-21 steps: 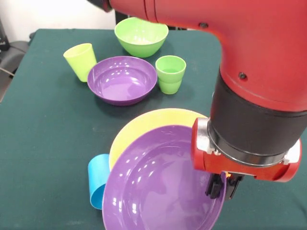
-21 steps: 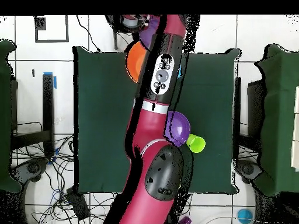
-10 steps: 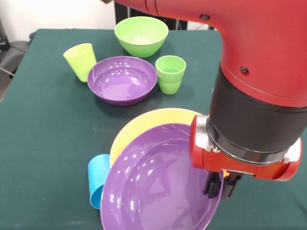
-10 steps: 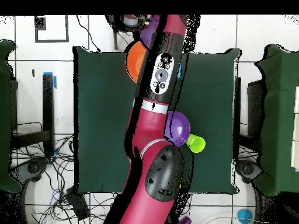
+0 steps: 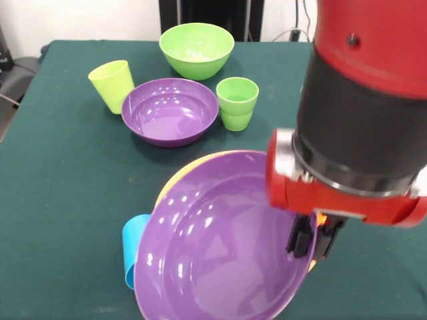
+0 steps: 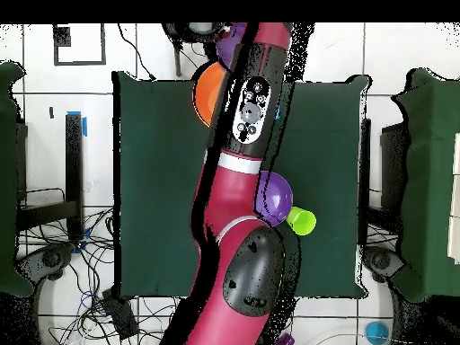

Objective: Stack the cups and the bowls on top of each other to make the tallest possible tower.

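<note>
My gripper [image 5: 313, 244] is shut on the right rim of a wide purple bowl [image 5: 220, 257], which hangs tilted at the table's near side. Under it sits a big yellow bowl [image 5: 172, 187], the tower's base, with only a sliver of its rim showing. What lies inside it is hidden. A sky blue cup [image 5: 135, 259] lies on its side against the left of these bowls. Farther back are a second purple bowl [image 5: 170, 110], a green bowl [image 5: 197, 48], a yellow-green cup [image 5: 112, 85] and a ridged green cup [image 5: 237, 102]. In the overhead view the arm [image 6: 244, 135] covers most of an orange bowl [image 6: 207, 94].
The dark green table cloth [image 5: 60, 180] covers the whole table. The arm's thick red and black wrist [image 5: 360, 133] fills the right side of the front view and hides the table behind it.
The arm has lifted, carrying the purple bowl up. It now hides nearly all of the yellow bowl's rim. The other cups and bowls have not moved.
</note>
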Controlling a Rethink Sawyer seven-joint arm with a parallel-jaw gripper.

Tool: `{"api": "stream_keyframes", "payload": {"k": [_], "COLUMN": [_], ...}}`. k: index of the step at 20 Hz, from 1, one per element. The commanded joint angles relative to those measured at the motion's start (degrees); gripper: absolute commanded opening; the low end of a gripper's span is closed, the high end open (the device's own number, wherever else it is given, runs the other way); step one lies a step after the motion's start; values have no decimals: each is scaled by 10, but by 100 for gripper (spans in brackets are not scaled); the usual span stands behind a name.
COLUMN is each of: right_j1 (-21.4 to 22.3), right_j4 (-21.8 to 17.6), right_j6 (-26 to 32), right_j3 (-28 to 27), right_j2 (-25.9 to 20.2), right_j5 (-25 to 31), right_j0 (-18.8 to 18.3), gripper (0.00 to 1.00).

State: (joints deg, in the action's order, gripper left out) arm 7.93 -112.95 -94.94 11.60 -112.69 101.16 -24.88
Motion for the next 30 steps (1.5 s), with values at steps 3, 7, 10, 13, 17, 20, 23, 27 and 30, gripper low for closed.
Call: {"api": "stream_keyframes", "payload": {"k": [3, 7, 10, 13, 17, 20, 23, 27, 30], "right_j1": [41, 53, 74, 92, 109, 112, 118, 127, 130], "right_j4": [96, 226, 302, 361, 411, 434, 463, 492, 504], "right_j6": [-42, -110, -161, -196, -225, -240, -259, -280, -290], "right_j3": [46, 165, 250, 322, 385, 405, 449, 498, 519], "right_j2": [110, 193, 234, 265, 301, 326, 345, 371, 390], "right_j5": [79, 65, 55, 38, 11, -13, -41, -87, -119], "right_j0": [-32, -81, -116, -144, -164, -165, -179, -191, -193], "gripper": [0, 0, 0, 0, 0, 0, 0, 0, 0]}}
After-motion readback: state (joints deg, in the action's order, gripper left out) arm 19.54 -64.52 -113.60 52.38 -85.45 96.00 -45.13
